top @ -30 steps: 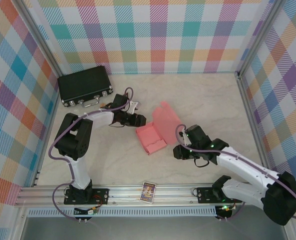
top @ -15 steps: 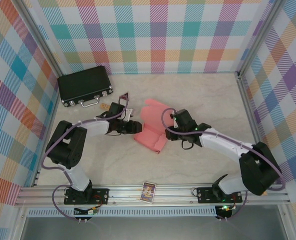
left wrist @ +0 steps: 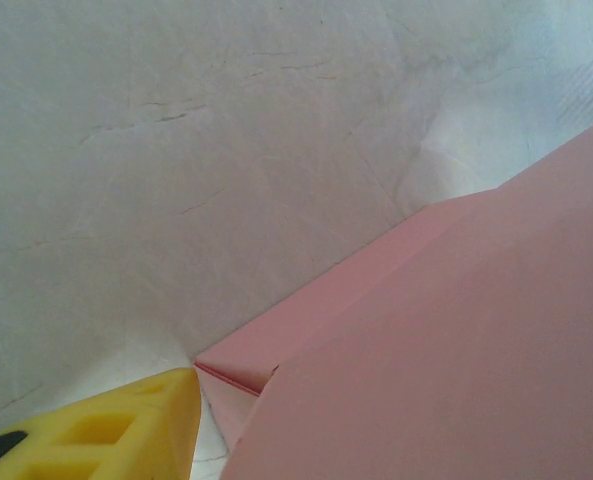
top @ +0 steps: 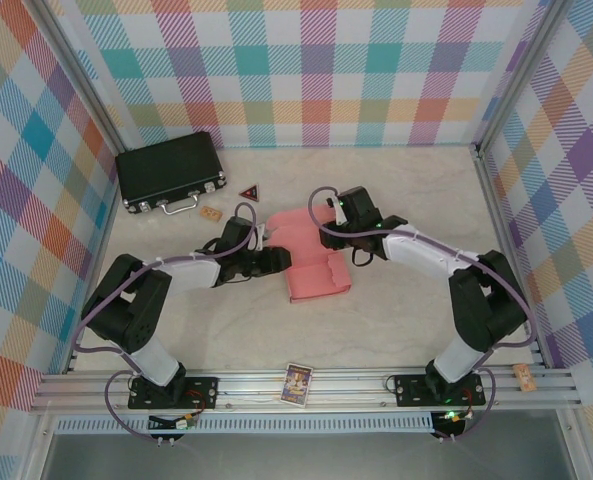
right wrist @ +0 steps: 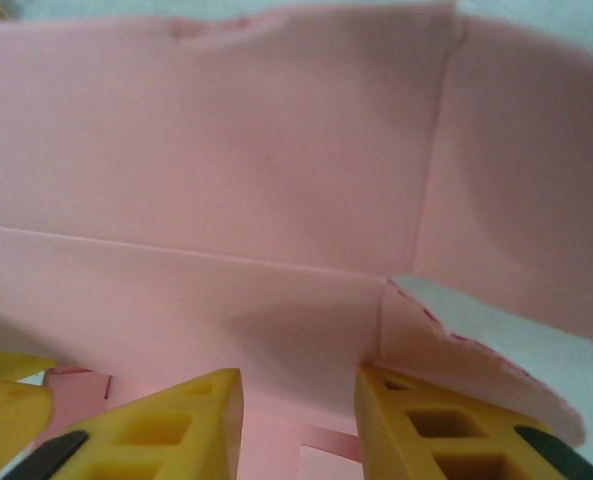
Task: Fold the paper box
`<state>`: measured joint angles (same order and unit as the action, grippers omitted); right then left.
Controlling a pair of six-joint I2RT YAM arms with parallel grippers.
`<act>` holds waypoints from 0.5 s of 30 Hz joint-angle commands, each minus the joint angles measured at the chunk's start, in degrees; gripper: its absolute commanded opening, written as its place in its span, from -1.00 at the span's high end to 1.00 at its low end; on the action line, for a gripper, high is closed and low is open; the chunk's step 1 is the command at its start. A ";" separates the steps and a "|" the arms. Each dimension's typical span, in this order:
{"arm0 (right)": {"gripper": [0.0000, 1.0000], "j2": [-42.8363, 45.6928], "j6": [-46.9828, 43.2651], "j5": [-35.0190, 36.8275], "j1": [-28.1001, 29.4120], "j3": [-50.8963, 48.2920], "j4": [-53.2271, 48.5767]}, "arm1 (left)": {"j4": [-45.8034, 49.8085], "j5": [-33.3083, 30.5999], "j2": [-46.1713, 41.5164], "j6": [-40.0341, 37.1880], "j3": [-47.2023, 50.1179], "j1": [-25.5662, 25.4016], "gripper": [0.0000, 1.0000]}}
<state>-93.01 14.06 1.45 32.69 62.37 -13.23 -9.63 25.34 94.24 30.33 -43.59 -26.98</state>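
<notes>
The salmon-pink paper box (top: 316, 275) lies half-folded at mid-table, its tray part toward the front and flaps raised behind. From the left, my left gripper (top: 276, 260) sits at the box's left edge. One yellow finger (left wrist: 116, 430) shows there, its tip touching a folded corner of the box (left wrist: 456, 340); a pink panel hides the other finger. My right gripper (top: 334, 216) reaches in from the far right over the raised flaps. Its jaws (right wrist: 298, 400) stand apart with nothing between them, facing an inner wall of the box (right wrist: 226, 150), and the right fingertip (right wrist: 416, 410) rests against a torn-edged flap.
A black hard case (top: 169, 170) lies at the back left. A small red triangle (top: 249, 190) and a tan piece (top: 212, 212) sit just behind the left arm. A picture card (top: 297, 382) leans on the front rail. Plaid walls close three sides.
The right arm swung from the near right round to the far side of the box. The box shifted and turned. My left gripper moved nearer the front, uncovering the red triangle.
</notes>
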 commanded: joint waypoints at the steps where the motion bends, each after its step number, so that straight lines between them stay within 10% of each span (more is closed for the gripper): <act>1: 0.18 5.15 0.32 -1.06 0.19 -0.70 -3.41 | -1.94 -2.00 -1.51 1.94 1.01 -0.22 -0.04; 15: -0.28 21.21 2.64 -8.81 -6.87 -13.06 -10.34 | 6.84 -10.08 -12.77 -8.90 0.60 1.26 -0.45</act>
<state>-72.82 17.08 -3.60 27.18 50.92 -21.58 -5.50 17.32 82.35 25.56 -42.46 -26.63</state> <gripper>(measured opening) 0.636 0.723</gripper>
